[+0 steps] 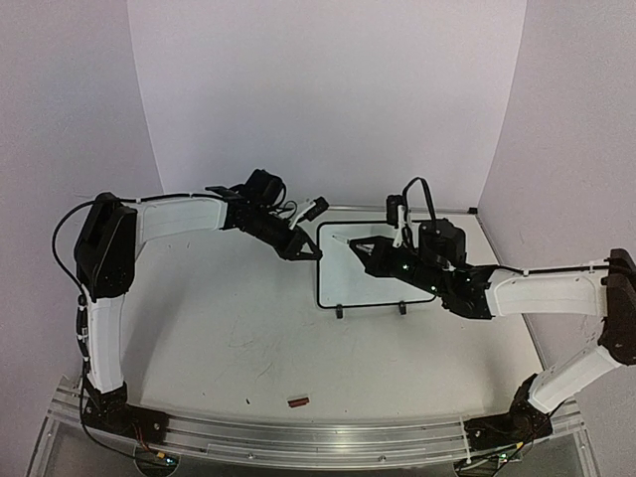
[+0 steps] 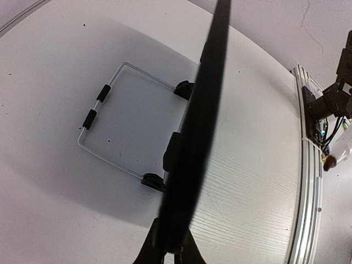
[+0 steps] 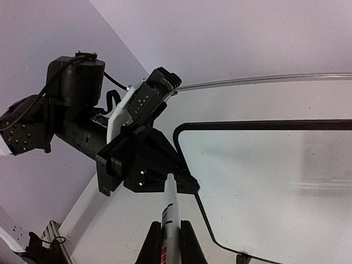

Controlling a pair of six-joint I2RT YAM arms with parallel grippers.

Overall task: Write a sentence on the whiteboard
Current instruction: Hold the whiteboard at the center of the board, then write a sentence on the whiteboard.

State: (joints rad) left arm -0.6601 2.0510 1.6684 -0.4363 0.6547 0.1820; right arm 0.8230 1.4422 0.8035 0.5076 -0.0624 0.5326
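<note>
Marker [image 3: 168, 212] sits pinched in the closed right gripper [image 3: 168, 228], tip poised by the left edge of the whiteboard [image 3: 264, 181], likely to start writing. Left gripper [image 2: 171, 248] clamps that edge tight, steadying it on the table [image 1: 219, 328]; no sentence shows.

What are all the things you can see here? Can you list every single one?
whiteboard: one, white with a black border, middle of the table, no writing visible.
marker: one, white, tip near the whiteboard's left edge.
wire frame: one, pale with black sleeves, behind the whiteboard.
scrap: one, small, reddish-brown, near the table's front edge.
table: one, white.
left gripper: one, black, shut on the whiteboard's left edge.
right gripper: one, black, shut on the marker.
</note>
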